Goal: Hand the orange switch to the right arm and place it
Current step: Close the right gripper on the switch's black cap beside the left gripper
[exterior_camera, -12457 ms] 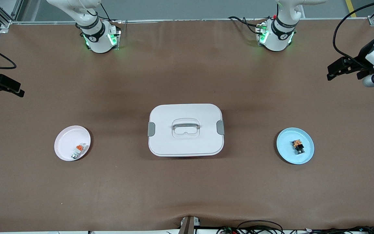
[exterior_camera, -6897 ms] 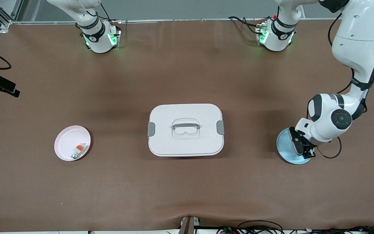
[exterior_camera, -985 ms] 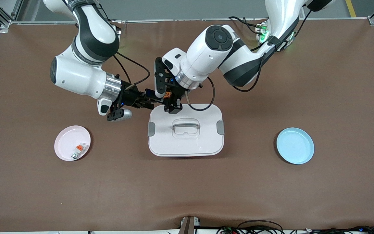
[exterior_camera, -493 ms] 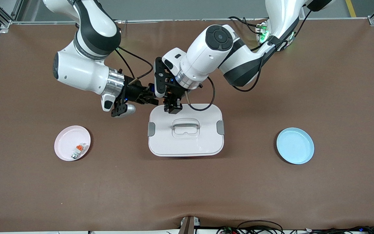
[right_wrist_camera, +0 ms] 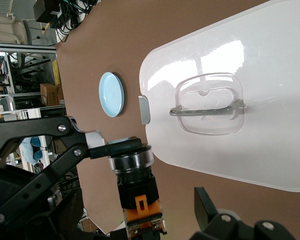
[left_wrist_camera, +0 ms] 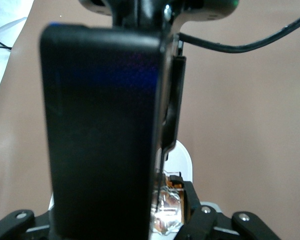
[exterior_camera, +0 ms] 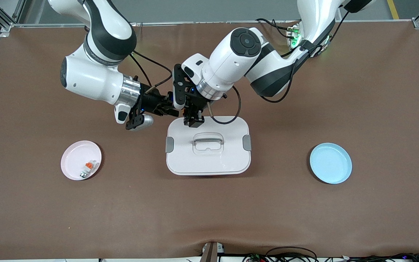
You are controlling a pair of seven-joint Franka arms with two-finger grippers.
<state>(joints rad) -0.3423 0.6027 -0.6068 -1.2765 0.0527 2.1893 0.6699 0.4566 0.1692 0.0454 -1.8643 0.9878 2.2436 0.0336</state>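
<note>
Presently, left gripper fingers pinch the switch over the box edge, right gripper fingers spread around it; early release risks dropping it.

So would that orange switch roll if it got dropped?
Probably: the orange switch has a round body with a shiny ring, so it could roll. It looks stiff and tiny, likely light, pinched in the left pincer near the white box; the right pincer is open beside it.
</note>
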